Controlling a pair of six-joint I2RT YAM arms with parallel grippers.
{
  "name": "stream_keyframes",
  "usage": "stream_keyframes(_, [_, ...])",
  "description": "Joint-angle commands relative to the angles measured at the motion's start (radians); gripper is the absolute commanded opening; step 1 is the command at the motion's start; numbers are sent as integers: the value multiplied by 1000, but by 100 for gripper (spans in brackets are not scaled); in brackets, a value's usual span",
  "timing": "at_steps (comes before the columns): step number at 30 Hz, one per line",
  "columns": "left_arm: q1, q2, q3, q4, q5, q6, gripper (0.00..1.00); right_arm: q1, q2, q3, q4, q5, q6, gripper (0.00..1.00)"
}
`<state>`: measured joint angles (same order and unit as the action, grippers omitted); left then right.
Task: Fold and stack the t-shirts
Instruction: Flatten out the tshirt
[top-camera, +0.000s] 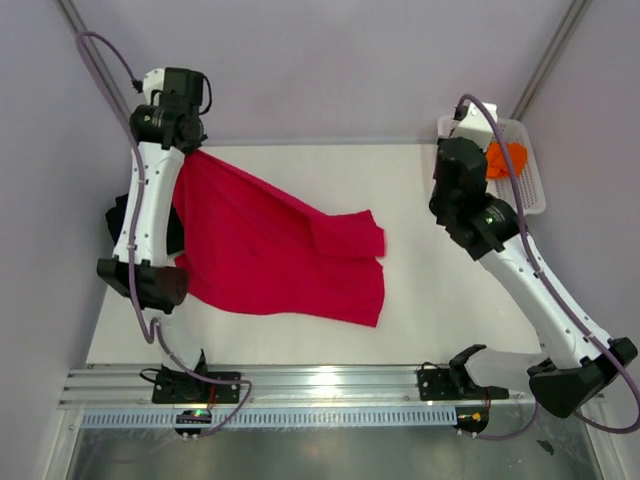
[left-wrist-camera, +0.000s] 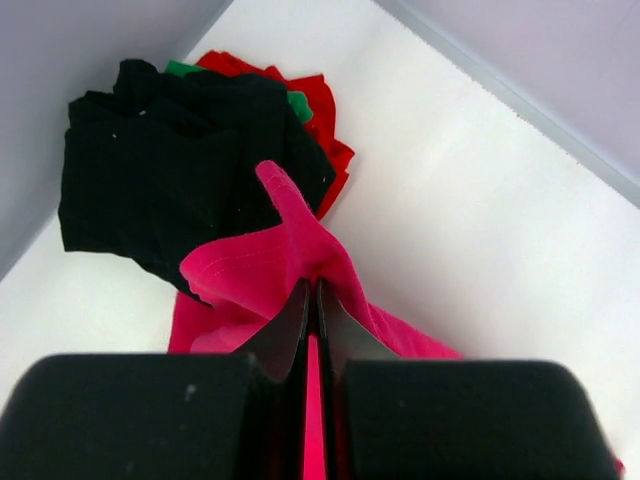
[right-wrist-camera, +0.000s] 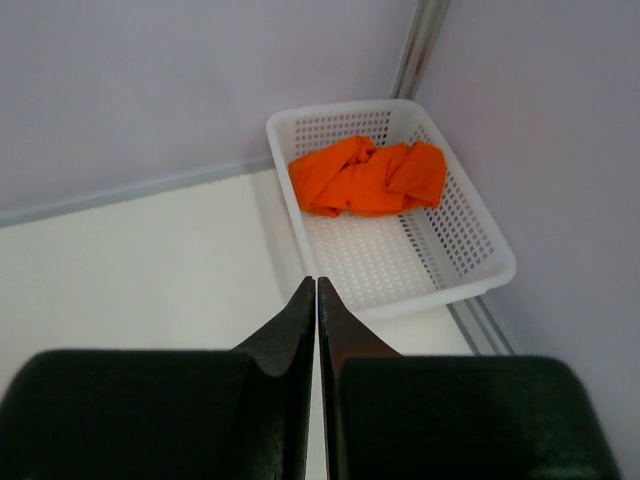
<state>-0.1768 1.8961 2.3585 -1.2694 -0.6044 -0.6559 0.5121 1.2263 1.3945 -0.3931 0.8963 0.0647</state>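
My left gripper (left-wrist-camera: 313, 295) is pinched tight on a fold of the crimson t-shirt (left-wrist-camera: 270, 265). The cloth is squeezed between the jaws, and a peak of it stands up just past the fingertips. On the overhead camera the rest of that shirt drapes down and away from the grip and spreads across the white table (top-camera: 400, 180), with a flap folded over at the end farthest from the hand (the held corner is clearly lifted off the surface).

Beyond the fingertips and to their left lies a crumpled black t-shirt (left-wrist-camera: 170, 150). A red t-shirt (left-wrist-camera: 325, 110) peeks out from under its far edge, with a sliver of green cloth (left-wrist-camera: 297, 104) showing between them.

My right gripper (right-wrist-camera: 316, 290) is closed, fingers touching, with nothing in it. Ahead of it and slightly to its right, well apart, the white mesh basket (right-wrist-camera: 470, 250) sits in the corner, holding a bunched orange t-shirt (right-wrist-camera: 365, 175).
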Motion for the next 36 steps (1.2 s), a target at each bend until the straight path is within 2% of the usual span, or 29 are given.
stream_keyframes(1, [2,-136,38,24,-15,53,0,-1,-85,75,114,58,-86,6])
stream_keyframes(6, [3,-297,-7,131,89,90,0,-1,-131,124,97,30,-123,6])
stream_keyframes(9, [3,-374,-71,185,114,94,0,-1,-149,100,43,-14,-68,6])
stream_keyframes(11, [3,-393,-135,205,94,99,1,-1,-152,62,2,-112,0,8])
stream_keyframes(14, [3,-367,-160,179,89,99,0,-1,-125,19,-71,-308,75,23])
stream_keyframes(15, [3,-353,-163,156,91,96,0,-1,-96,3,-85,-345,92,38])
stream_keyframes(19, [3,-309,-209,136,95,81,0,-1,-62,-106,-104,-439,156,42])
stream_keyframes(21, [3,-304,-220,142,83,88,0,-3,-68,-193,-58,-529,172,42])
stream_keyframes(23, [3,-287,-214,145,80,94,0,-1,-68,-264,-1,-624,181,47])
stream_keyframes(27, [3,-258,-205,151,94,95,0,0,25,-301,42,-992,233,48])
stream_keyframes(31, [3,-226,-211,153,106,87,0,0,104,-364,169,-1118,328,48])
stream_keyframes(36, [3,-189,-232,154,132,85,0,0,240,-428,471,-1299,509,49])
